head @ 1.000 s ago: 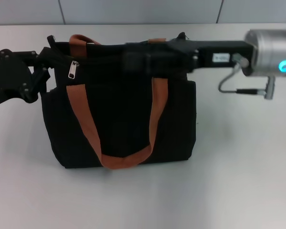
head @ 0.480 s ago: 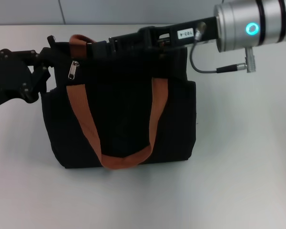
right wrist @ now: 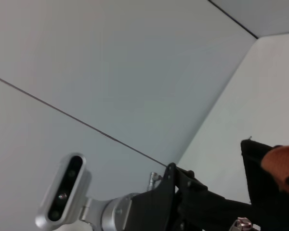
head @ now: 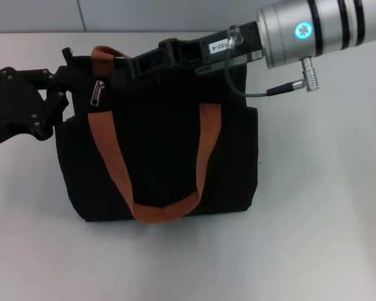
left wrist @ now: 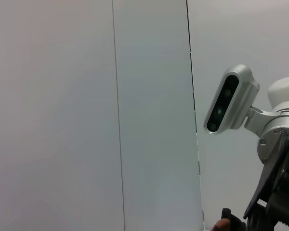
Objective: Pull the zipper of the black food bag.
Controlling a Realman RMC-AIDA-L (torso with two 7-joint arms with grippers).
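Note:
The black food bag [head: 156,157] stands upright mid-table with two orange-brown handles [head: 113,163]. The zipper [head: 97,92], a small silver pull tab, hangs at the left end of the bag's top edge. My left gripper [head: 59,91] is at the bag's upper left corner and looks shut on the fabric there. My right gripper [head: 122,68] reaches in from the right along the bag's top, ending just right of the zipper. The right wrist view shows the bag's corner [right wrist: 260,159], the zipper [right wrist: 241,224] and the left arm [right wrist: 183,197].
White table [head: 313,219] around the bag, with a grey wall behind it. A cable [head: 269,93] hangs from the right wrist over the bag's right top corner. The left wrist view shows the wall and the right arm with its wrist camera [left wrist: 229,106].
My right arm has moved left along the bag's top, toward the zipper, and its wrist has lifted and turned. The bag, the zipper and the left gripper have stayed put.

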